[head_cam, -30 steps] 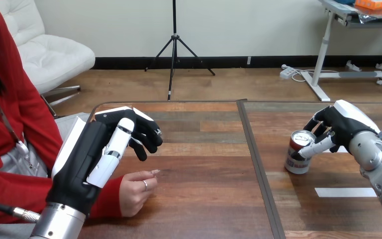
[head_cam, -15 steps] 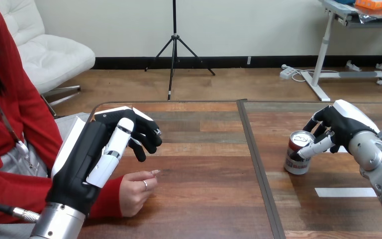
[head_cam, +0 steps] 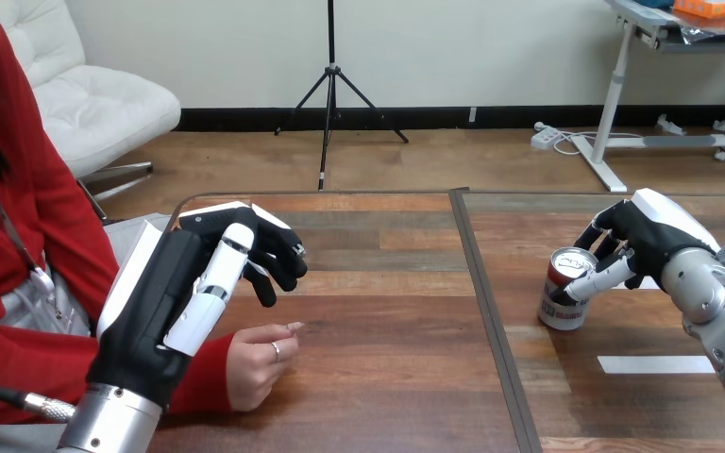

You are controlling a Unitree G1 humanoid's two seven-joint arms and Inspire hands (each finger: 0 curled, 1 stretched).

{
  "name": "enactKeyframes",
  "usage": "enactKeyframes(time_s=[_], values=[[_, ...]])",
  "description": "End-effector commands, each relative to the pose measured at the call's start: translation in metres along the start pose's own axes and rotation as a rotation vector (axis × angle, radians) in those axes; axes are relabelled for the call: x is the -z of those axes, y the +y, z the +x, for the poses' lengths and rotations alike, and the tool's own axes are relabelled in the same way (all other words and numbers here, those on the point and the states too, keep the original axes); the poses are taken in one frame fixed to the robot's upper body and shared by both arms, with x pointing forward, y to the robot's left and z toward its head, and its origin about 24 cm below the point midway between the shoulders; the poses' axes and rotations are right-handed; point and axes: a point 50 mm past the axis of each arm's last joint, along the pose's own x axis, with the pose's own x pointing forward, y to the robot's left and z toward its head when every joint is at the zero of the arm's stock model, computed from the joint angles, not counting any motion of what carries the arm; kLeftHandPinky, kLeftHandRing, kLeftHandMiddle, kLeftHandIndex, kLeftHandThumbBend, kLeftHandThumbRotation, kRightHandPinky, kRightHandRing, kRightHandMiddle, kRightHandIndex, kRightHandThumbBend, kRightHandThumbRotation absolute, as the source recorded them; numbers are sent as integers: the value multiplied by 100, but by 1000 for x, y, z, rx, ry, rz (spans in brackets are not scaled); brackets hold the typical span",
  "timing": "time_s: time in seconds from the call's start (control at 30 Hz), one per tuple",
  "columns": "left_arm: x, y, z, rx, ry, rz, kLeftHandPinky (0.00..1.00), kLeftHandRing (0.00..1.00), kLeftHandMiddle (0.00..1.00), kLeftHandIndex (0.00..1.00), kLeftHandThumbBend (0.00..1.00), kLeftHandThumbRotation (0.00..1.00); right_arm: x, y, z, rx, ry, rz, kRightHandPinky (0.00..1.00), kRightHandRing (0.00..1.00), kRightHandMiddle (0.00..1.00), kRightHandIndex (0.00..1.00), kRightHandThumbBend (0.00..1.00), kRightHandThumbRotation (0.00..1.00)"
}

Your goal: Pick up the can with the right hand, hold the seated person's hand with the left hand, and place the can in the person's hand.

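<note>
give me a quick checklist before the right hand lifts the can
1. Can upright on the table: ok.
2. Right hand with fingers and thumb curled round the can: ok.
3. Grip firm enough to lift: cannot tell.
4. Left hand holding the person's hand: not ok, it hangs over it with no fingers round it.
5. Person's hand open to take the can: not ok, it rests on the table loosely curled.

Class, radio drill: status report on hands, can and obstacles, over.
Right hand fingers curled round can, can on table. Left hand curled over person's hand, not holding. Nothing blocking.
</note>
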Motion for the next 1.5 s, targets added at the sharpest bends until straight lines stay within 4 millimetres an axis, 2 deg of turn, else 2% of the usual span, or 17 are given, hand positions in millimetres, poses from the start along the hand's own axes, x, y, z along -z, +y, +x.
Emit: enactKeyframes(time_s=[0.0,0.23,0.4,0.5,0.6,0.67,0.73,0.8,0.83,0.9,1.0,1.17,1.47], values=[[-16,6,10,-19,-90,38,31,43,45,42,0,93,-21,-24,3,83,-79,20,37,42,47,48,77,0],[-17,6,10,-17,-89,59,30,42,45,42,0,93,-22,-25,3,85,-88,43,37,41,47,48,78,0],[-19,11,9,-7,-101,190,32,44,46,43,0,92,-23,-28,3,87,-102,76,35,39,46,48,78,0],[-19,14,8,-7,-101,277,35,45,47,45,0,86,-23,-30,2,91,-112,96,33,38,45,48,77,0],[-22,18,7,-8,-85,386,38,48,50,48,1,77,-25,-33,2,94,-120,112,32,36,43,48,77,0],[-24,20,6,-2,-75,463,39,50,52,51,16,68,-26,-35,2,97,-126,122,32,36,43,48,77,0],[-25,22,6,7,-71,515,40,52,55,53,41,57,-26,-37,2,99,-132,129,31,36,43,48,77,0],[-27,24,5,24,-48,589,41,55,58,56,60,50,-27,-39,2,99,-139,149,32,36,43,48,77,0],[-28,24,5,27,-41,608,43,57,61,59,74,44,-27,-39,2,99,-141,154,32,36,43,48,77,0],[-29,26,4,37,-40,691,44,59,64,62,84,39,-28,-41,1,104,-151,163,32,36,43,48,77,0],[-29,28,4,71,-34,773,46,62,67,65,92,35,-28,-44,1,111,-164,175,32,37,43,48,77,0],[-25,31,5,130,-4,847,52,67,72,70,98,28,-29,-49,0,120,-172,201,33,38,44,48,77,0],[-11,34,6,236,80,923,58,70,75,73,100,25,-30,-55,-1,133,-183,227,35,39,44,48,77,0]])
